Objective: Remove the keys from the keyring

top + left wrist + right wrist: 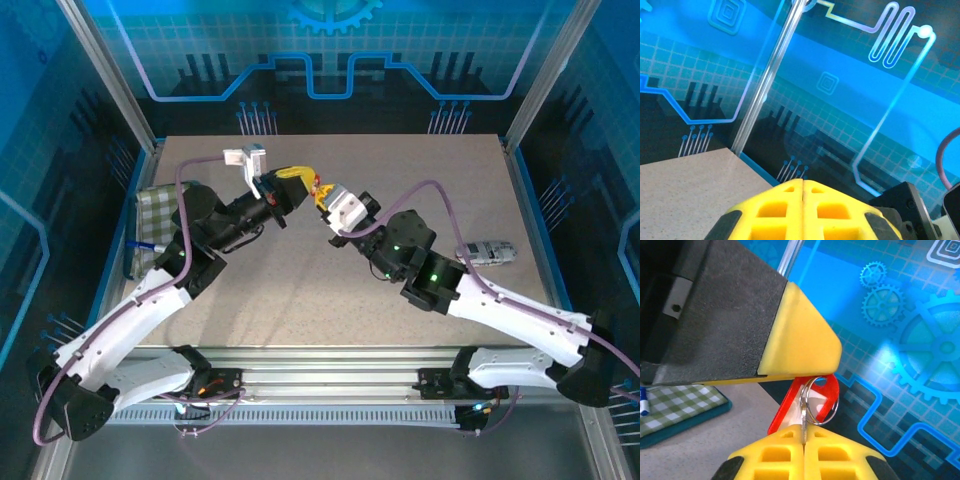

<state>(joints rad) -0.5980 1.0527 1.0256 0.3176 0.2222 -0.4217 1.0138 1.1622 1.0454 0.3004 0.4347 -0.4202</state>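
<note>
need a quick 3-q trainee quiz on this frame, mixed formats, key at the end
1. True or false: the red plastic key tag lies on the green checked cloth.
2. What do the yellow fingers of the right gripper pinch? A. a thin grey metal key hanging from the silver split ring; B. the cloth; C. nothing.
3. Fill in: seen from above, the cloth sits at the ___ edge of the speckled beige table.
Key: 1 false, the tag hangs at the right gripper's fingertips; 2 A; 3 left.
</note>
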